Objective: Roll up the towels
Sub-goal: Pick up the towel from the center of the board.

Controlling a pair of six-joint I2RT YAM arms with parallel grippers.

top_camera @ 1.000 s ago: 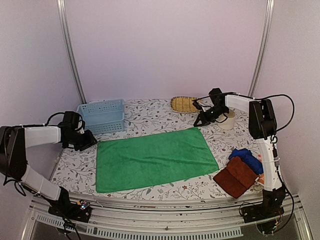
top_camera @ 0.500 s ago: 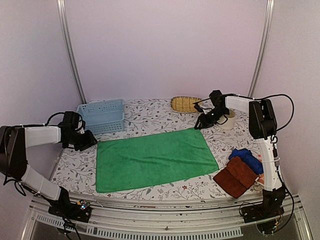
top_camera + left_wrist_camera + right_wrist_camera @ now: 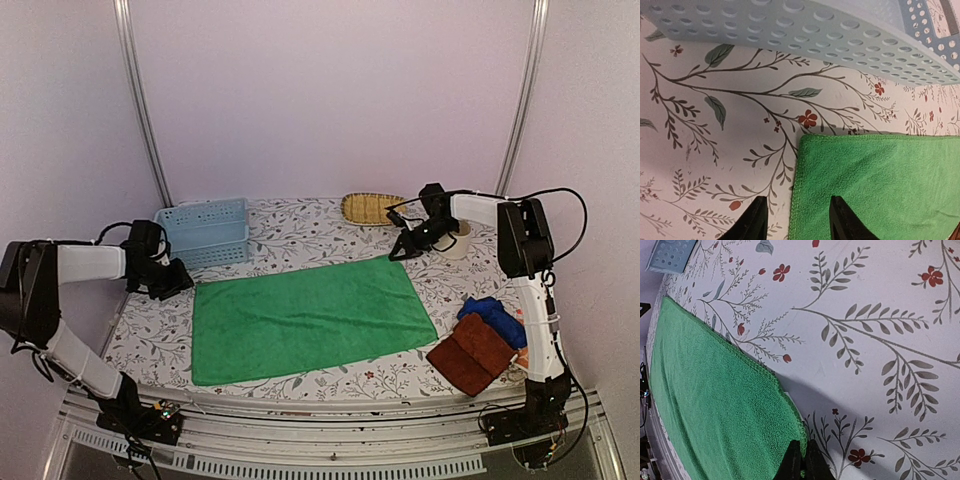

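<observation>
The long bright green towel (image 3: 310, 315) lies spread flat mid-table. My left gripper (image 3: 178, 280) is open at its far left corner; in the left wrist view its fingertips (image 3: 796, 202) straddle the towel's left edge (image 3: 875, 180). My right gripper (image 3: 400, 250) is at the far right corner; in the right wrist view it (image 3: 801, 460) is pinched shut on the towel's hem (image 3: 720, 410). The dark reddish-brown towel (image 3: 472, 352) and the royal blue towel (image 3: 495, 315) lie folded at the right edge. I cannot make out the orange towel clearly.
The pale blue perforated basket (image 3: 205, 230) stands at the back left, just beyond my left gripper; its wall fills the top of the left wrist view (image 3: 805, 30). The yellow straw tray (image 3: 370, 208) and a pale cup (image 3: 458, 240) sit at the back right.
My right gripper has come down a little onto the towel's far right corner. My left arm has shifted slightly. The green towel lies as before.
</observation>
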